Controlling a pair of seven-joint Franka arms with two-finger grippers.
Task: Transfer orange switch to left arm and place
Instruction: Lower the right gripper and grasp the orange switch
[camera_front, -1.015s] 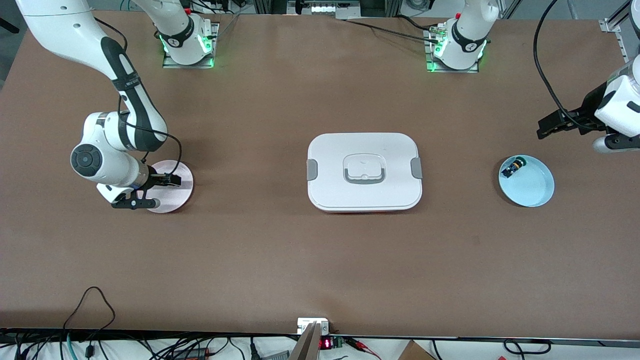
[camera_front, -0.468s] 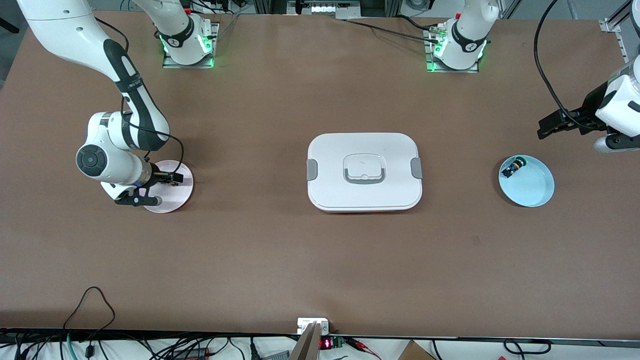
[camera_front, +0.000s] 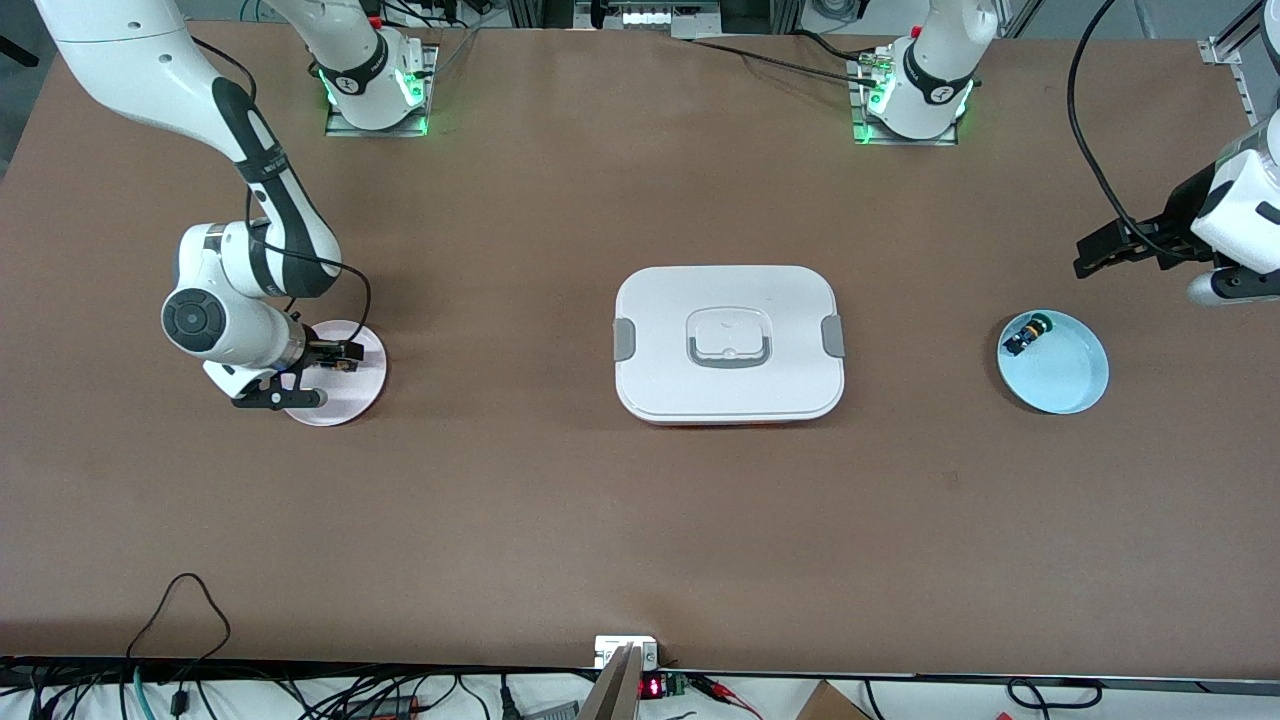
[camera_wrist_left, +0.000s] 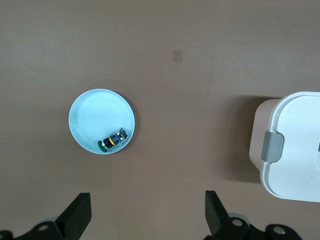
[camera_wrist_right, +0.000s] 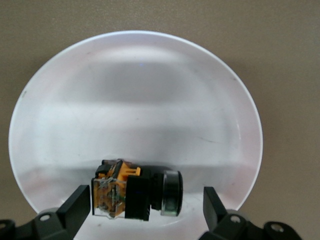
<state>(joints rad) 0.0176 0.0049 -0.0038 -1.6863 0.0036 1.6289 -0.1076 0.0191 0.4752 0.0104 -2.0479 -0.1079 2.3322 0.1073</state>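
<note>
Right wrist view: I see the orange switch (camera_wrist_right: 132, 195) lying on the pink plate (camera_wrist_right: 135, 90), between the spread fingers of my right pincer (camera_wrist_right: 142, 210), which is released and low over the plate at the right arm's end of the table (camera_front: 560, 520). My left pincer (camera_wrist_left: 145, 220), also released, waits above the table near the blue dish (camera_wrist_left: 90, 112) holding a green-capped part (camera_wrist_left: 112, 141). The box (camera_front: 728, 343) sits mid-table, well apart from both.
</note>
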